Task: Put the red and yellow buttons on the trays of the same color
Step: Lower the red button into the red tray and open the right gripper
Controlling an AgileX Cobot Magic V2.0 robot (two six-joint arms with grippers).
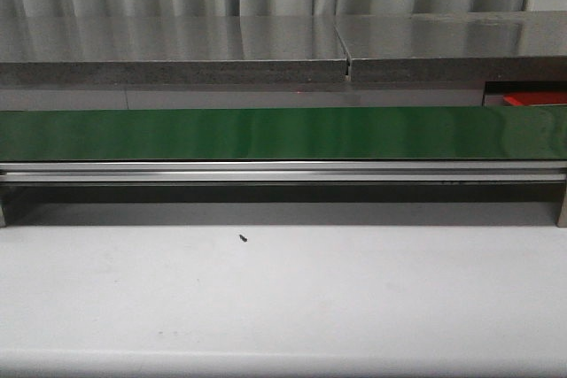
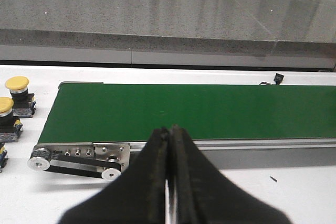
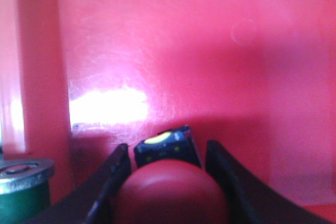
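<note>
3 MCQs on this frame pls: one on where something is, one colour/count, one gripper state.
1. Where do the yellow-capped buttons sit?
A. on the green belt
B. on the white table past the belt's roller end
C. on the grey stone ledge

2. How many yellow caps show fully in the left wrist view?
A. two
B. four
C. none

3. What state is the left gripper in?
A. wide open
B. shut on a button
C. shut with nothing between its fingers

Key:
1 B: both stand on the white table beside the end of the green belt, off the belt itself.
2 A: two yellow domes appear there; a third object at the picture's edge is cut off.
3 C: its black fingers meet with only a thin seam, nothing held.
</note>
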